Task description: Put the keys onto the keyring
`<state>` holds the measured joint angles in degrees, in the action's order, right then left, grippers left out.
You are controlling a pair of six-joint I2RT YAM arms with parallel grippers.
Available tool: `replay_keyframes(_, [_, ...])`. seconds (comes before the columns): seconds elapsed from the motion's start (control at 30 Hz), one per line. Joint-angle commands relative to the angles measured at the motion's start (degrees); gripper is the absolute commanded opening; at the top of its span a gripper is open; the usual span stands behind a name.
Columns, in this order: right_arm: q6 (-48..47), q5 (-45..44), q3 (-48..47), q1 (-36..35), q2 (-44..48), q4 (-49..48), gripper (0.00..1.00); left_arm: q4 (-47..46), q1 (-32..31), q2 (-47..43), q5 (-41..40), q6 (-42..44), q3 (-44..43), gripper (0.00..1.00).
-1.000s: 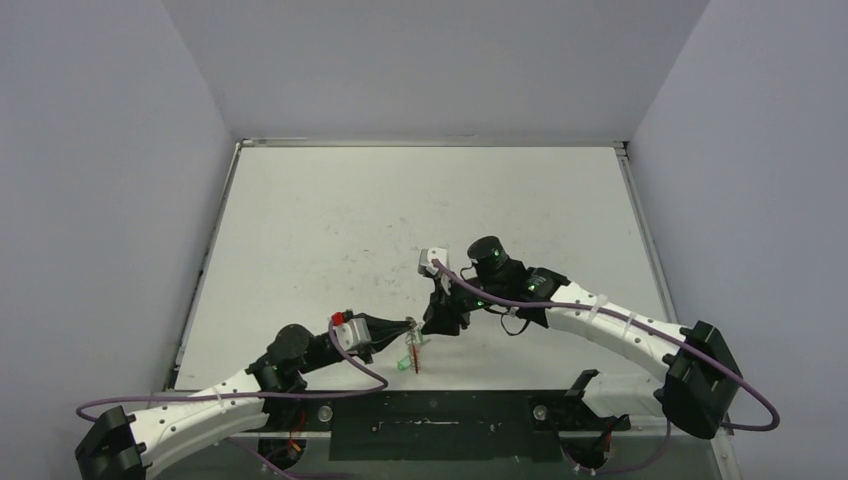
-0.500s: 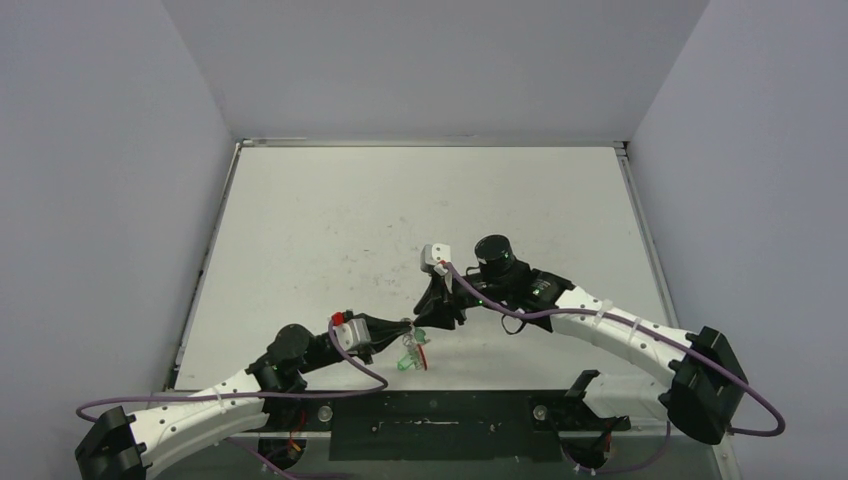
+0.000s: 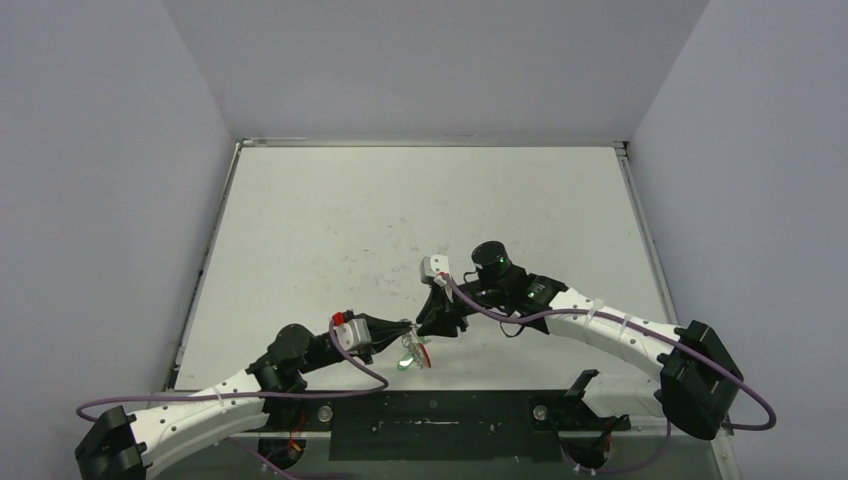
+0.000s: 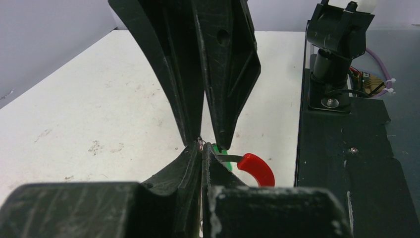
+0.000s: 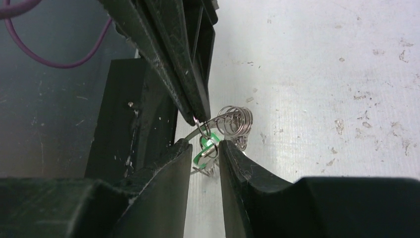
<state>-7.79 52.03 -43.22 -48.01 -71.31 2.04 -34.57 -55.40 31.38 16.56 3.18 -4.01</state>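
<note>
Left gripper (image 4: 201,154) clamped tight on the thin wire of the keyring (image 5: 236,120), held well above the table (image 3: 400,220). Right gripper (image 5: 205,148) nearly closed, green-tagged keys (image 5: 208,145) in its gap, can't tell if pinched. Risk: jaws crowd tip to tip, so the keys could slip out or miss the ring's end.

Overhead looks down; close wrist views share the keyring (image 4: 257,168).
</note>
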Motion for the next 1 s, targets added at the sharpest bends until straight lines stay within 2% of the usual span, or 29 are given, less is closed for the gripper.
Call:
replay_keyframes(0.0, [-5.5,2.9,1.9,0.4,3.3,-3.7,0.28,-4.4,-0.1,-0.2,0.7,-0.4,-1.2,0.0])
replay_keyframes(0.17, [-6.5,2.9,3.8,0.4,4.3,-6.6,0.26,-4.5,-0.1,-0.1,0.7,-0.5,-1.3,0.0])
replay_keyframes(0.5, [-3.0,2.6,4.6,0.3,2.6,-13.4,0.24,-4.9,-0.1,0.4,0.9,-0.7,-1.3,0.0])
replay_keyframes(0.67, [-1.4,3.0,4.7,0.1,1.8,-15.5,0.16,-5.1,-0.1,0.5,0.8,-0.7,-1.3,0.0])
replay_keyframes(0.8, [-3.0,3.0,4.4,0.2,1.6,-12.7,0.01,-5.0,-0.1,0.5,0.8,-0.7,-1.3,0.0])
replay_keyframes(0.97, [-4.9,1.5,4.2,0.1,3.6,-8.8,0.0,-4.8,-0.1,0.4,0.2,-0.7,-1.1,0.0])
